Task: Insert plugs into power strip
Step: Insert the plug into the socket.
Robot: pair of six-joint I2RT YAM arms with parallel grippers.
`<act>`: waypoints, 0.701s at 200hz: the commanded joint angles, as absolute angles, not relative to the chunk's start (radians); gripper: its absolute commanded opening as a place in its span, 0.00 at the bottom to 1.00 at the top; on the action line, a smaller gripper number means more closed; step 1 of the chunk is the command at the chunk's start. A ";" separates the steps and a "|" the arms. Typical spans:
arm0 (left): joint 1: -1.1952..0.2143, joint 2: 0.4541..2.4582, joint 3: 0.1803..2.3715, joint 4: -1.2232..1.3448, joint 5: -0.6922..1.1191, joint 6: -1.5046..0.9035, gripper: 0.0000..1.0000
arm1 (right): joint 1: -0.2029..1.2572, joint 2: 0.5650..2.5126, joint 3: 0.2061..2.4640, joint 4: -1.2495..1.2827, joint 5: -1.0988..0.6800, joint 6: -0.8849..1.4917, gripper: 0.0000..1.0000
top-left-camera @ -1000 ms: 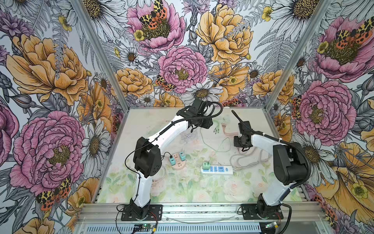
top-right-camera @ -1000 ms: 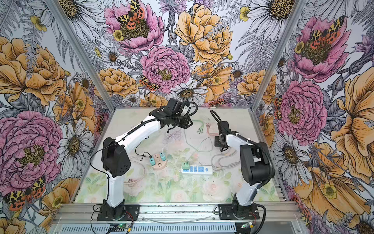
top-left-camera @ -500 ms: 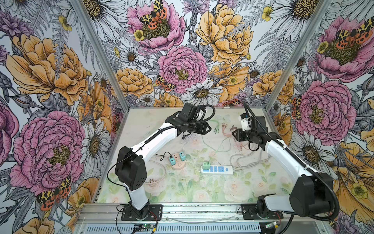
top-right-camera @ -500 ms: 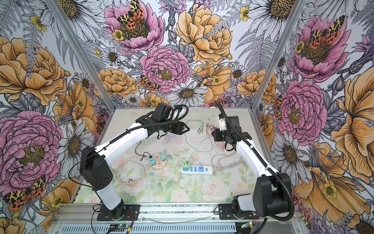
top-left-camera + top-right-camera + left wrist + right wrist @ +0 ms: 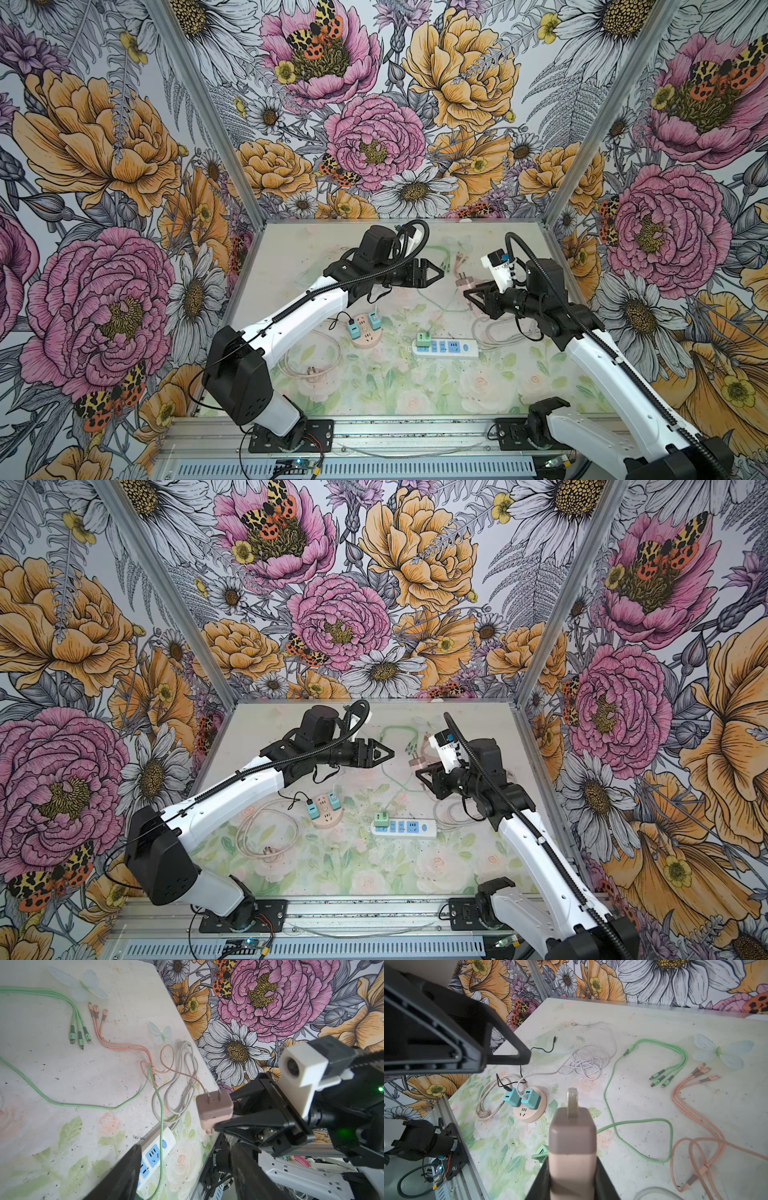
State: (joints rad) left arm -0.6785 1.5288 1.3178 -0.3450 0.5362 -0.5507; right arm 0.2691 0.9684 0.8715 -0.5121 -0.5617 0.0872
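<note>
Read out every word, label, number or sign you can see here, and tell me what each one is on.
No text is legible in any view.
Small blue patch on the right arm's white camera housing: too small to read.
Tiny vertical print on dark hardware, left wrist view: blurred.
White rectangular power strip: no readable marking.
Pink-brown cube-shaped plug: blank faces.

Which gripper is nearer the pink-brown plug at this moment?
Right. The right gripper is closed on the pink-brown plug, holding it off the table with its prongs pointing away. The left gripper is open and faces the plug across a gap, not touching it.
</note>
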 commanded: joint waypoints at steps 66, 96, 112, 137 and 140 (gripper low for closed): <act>-0.775 1.601 1.360 -0.307 0.585 -0.604 0.73 | 0.377 0.989 0.902 -0.488 -0.403 0.011 0.00; -0.775 1.624 1.362 -0.313 0.599 -0.604 0.73 | 0.394 0.989 0.906 -0.486 -0.396 0.008 0.00; -0.786 1.640 1.374 -0.308 0.610 -0.604 0.73 | 0.406 0.997 0.905 -0.486 -0.386 0.005 0.00; -0.796 1.662 1.387 -0.296 0.604 -0.610 0.72 | 0.437 1.018 0.914 -0.486 -0.379 0.000 0.00; -0.796 1.664 1.387 -0.291 0.605 -0.613 0.72 | 0.439 1.020 0.914 -0.487 -0.376 -0.001 0.00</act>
